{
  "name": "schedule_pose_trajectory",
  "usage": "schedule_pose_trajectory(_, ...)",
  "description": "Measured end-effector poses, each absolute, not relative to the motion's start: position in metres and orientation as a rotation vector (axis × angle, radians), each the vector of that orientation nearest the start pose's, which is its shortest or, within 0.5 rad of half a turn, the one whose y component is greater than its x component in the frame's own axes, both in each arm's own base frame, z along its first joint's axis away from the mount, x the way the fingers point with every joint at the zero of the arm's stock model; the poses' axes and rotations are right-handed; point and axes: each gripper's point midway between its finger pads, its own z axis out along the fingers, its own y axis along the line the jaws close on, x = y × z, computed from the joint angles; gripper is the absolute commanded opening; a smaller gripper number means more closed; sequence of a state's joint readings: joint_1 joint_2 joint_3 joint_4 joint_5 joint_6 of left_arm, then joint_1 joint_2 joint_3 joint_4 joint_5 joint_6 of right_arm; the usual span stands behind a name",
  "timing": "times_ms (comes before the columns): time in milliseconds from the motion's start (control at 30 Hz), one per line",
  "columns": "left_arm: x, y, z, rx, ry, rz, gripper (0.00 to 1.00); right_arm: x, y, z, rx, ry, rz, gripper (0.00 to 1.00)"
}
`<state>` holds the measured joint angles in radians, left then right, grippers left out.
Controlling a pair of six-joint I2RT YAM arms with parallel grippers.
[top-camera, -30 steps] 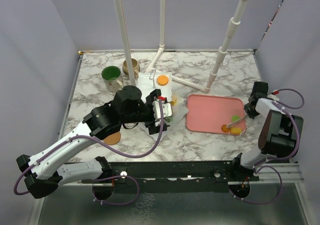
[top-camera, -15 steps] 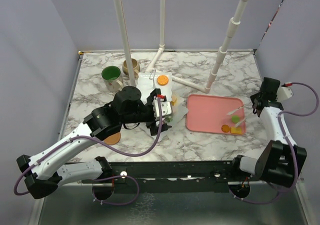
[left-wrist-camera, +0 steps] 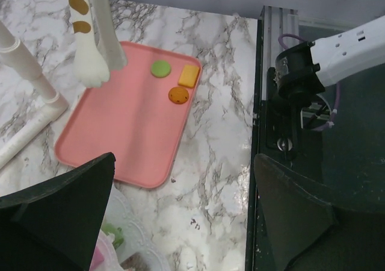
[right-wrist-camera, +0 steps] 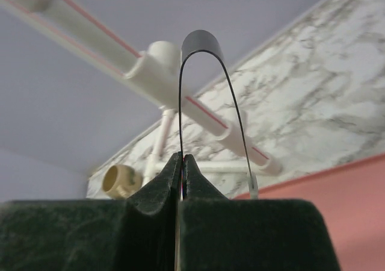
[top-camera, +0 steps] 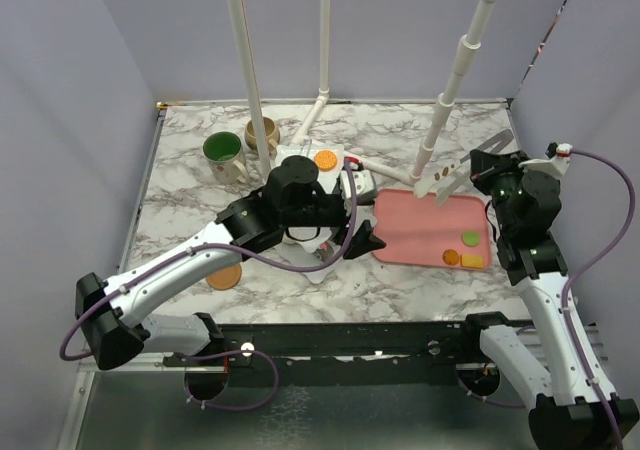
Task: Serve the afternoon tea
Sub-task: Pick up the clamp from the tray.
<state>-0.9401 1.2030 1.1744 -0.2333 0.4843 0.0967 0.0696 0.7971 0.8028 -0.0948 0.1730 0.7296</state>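
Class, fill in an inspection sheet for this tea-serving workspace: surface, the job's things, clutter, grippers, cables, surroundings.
Surface: marble table.
Job's things: green-lined mug and beige mug far left; tiered stand partly behind the left arm, orange biscuit on top; one coaster near left; three toy pastries on the pink tray.
Clutter: nothing seen beyond the tray.
Grippers: left gripper open, empty; right gripper shut on tongs.
Cables: purple cable along each arm.
Surroundings: white pipes, lilac walls.
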Motion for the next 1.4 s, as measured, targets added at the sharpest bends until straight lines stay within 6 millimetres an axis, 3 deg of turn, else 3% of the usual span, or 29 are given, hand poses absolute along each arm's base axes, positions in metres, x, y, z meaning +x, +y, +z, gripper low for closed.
schedule_pose_trajectory(267,0.189,-0.406,0.299,1.242,1.506,-1.054,0.99,0.299,0.063,0.359,0.406,1.415,0.695,0.01)
schedule_pose_trajectory(500,0.217,-0.447,0.305,1.221,1.472,-0.945,0.99,0.280,0.092,0.375,0.209,1.390,0.808,0.01)
schedule_pose_trajectory(667,0.238,-0.452,0.313,1.185,1.438,-0.834,0.98,0.268,0.103,0.380,0.119,1.386,0.839,0.01)
schedule_pose_trajectory(867,0.236,-0.457,0.313,1.213,1.398,-0.795,0.84,0.256,0.109,0.387,0.057,1.339,0.873,0.01)
schedule_pose_trajectory(1067,0.238,-0.471,0.300,1.229,1.415,-0.802,0.56,0.250,0.112,0.390,0.029,1.294,0.887,0.01)
schedule_pose_trajectory(1400,0.248,-0.474,0.295,1.200,1.444,-0.759,0.26,0.248,0.112,0.391,0.023,1.276,0.890,0.01)
